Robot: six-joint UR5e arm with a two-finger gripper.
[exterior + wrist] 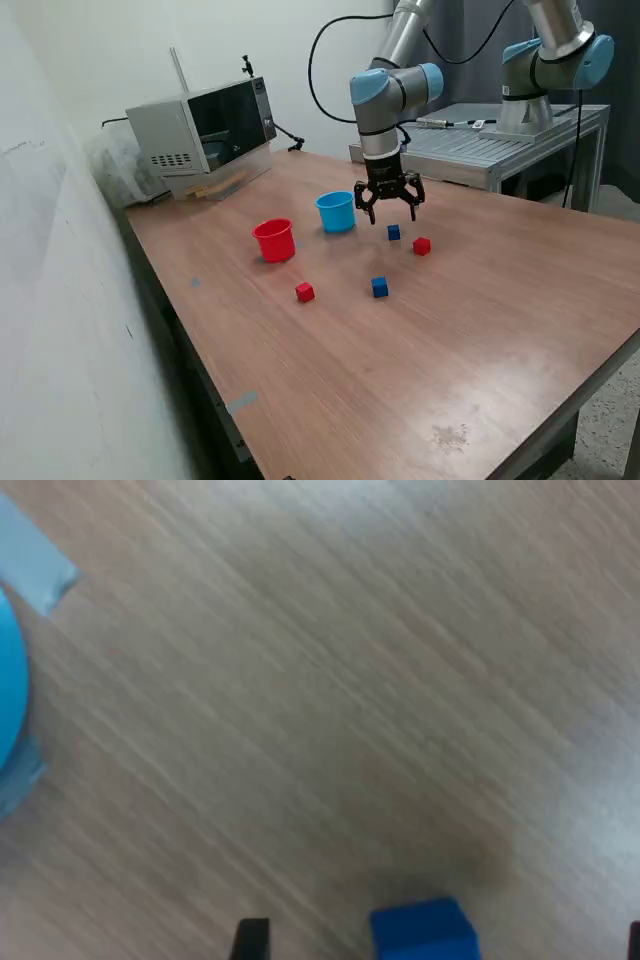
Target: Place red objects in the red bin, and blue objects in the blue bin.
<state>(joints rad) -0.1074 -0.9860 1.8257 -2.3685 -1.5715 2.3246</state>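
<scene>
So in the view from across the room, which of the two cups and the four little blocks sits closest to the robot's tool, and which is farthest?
1. Blue block, just below the tool.
2. Blue cup and red block, either side: too close to call.
3. Second blue block, nearer the camera.
4. Red cup and second red block, exterior view's left: too close to call.

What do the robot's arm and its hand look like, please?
The arm is made of silver-grey tubular links with light-blue caps at the joints. A black cable loops in the air beside it. The hand is black with dark, claw-like fingers.
</scene>
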